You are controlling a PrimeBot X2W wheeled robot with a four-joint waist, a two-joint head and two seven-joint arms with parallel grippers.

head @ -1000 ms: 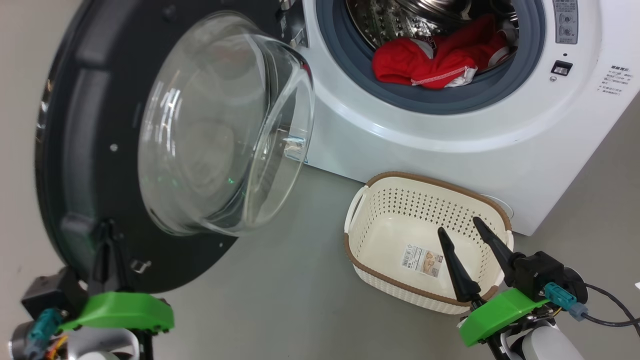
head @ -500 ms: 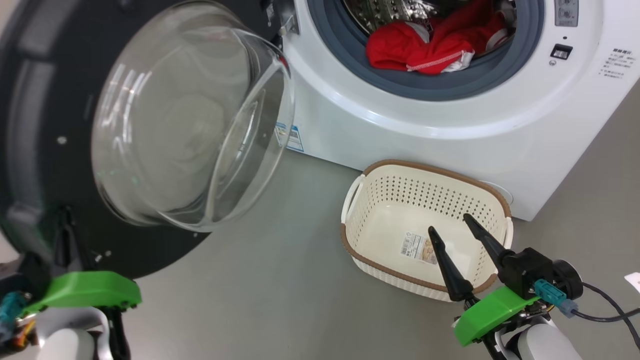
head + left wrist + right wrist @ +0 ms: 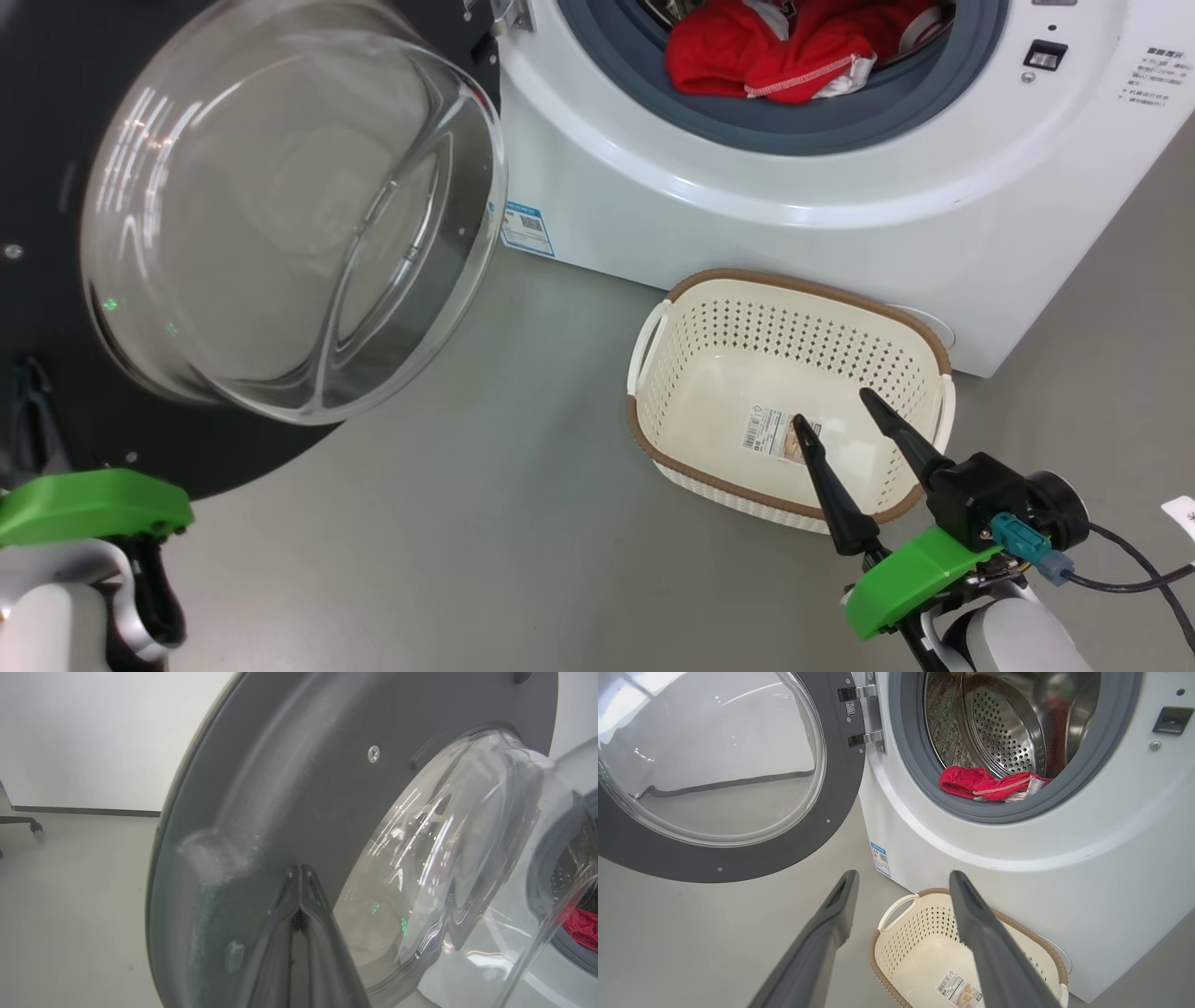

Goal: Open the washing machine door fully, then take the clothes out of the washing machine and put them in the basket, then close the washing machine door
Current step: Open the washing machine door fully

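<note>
door [image 3: 280, 215] stands aside; washing machine [image 3: 747, 215] mouth lies unobstructed.

One washing machine [image 3: 747, 233], one door [image 3: 261, 215] at upper left, one basket [image 3: 803, 285] at lower right, one heap of red clothes [image 3: 747, 61] at top — separate pieces uncountable — and two grippers: left gripper [image 3: 299, 872], right gripper [image 3: 831, 408].

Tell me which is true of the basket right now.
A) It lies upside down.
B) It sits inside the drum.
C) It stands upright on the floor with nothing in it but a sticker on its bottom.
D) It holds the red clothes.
C: the basket stands upright on the floor, its cream bottom bare apart from a sticker, while the clothes lie in the mouth of the washing machine.
</note>
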